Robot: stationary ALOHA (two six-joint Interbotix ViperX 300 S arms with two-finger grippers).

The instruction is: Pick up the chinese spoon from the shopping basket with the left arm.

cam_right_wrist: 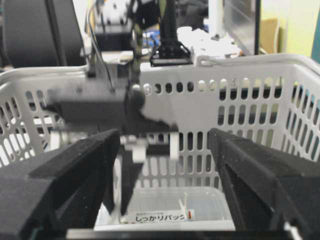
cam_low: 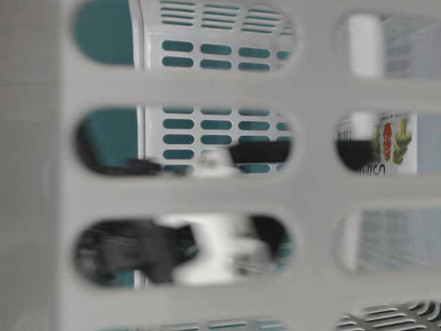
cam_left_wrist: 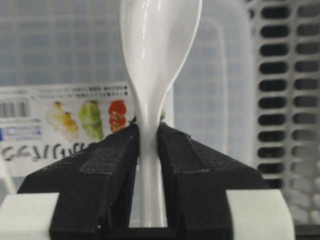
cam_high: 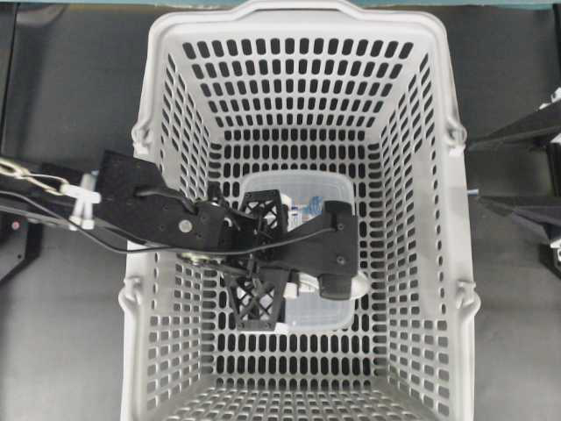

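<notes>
Dark tabletop (cam_high: 70,333) under a big light grey slotted plastic shopping basket (cam_high: 166,105). L arm, black w/ lattice fingers, reaches in from the left; its gripper (cam_left_wrist: 148,145) is pinched tight on the short handle of the glossy white chinese spoon (cam_left_wrist: 157,45), bowl pointing away from the wrist cam. Spoon sits above a clear rectangular lidded food container w/ printed label (cam_high: 329,189) on the basket floor. R gripper (cam_right_wrist: 165,165) hangs outside the basket, fingers spread wide.
</notes>
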